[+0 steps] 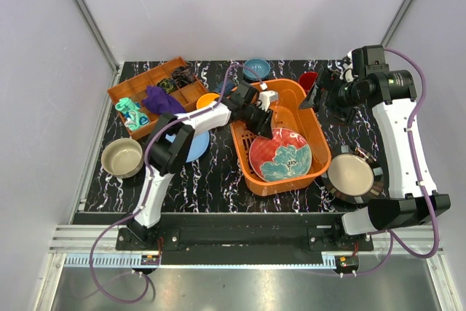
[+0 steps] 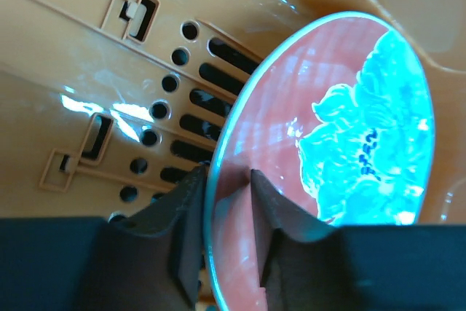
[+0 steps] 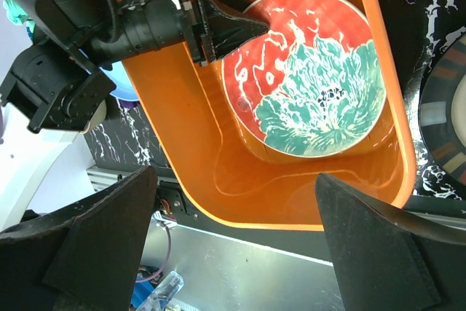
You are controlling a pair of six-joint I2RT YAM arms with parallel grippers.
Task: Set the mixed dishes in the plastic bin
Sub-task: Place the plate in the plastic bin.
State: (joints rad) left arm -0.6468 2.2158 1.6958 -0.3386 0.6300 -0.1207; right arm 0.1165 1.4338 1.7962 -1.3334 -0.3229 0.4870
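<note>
We look down into a robotics test cell, not a home: plain white panels (image 1: 240, 5) in aluminium framing enclose a black marbled tabletop (image 1: 211, 180) from 9 through 12 to 3 o'clock, while the left arm (image 1: 153, 194) and right arm (image 1: 404, 143), trailing purple cables, are bolted to a mounting bar (image 1: 240, 238) at 6 o'clock.

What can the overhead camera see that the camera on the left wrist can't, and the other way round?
Only overhead: the beige bowl, red mug, small blue bowl, dark striped-rim plate and compartment tray on the table, plus the right arm. Only the left wrist: close up, the left gripper straddling the rim of the red-and-green plate, and slots in the floor of the plastic bin. Both: that plate inside the orange bin.
</note>
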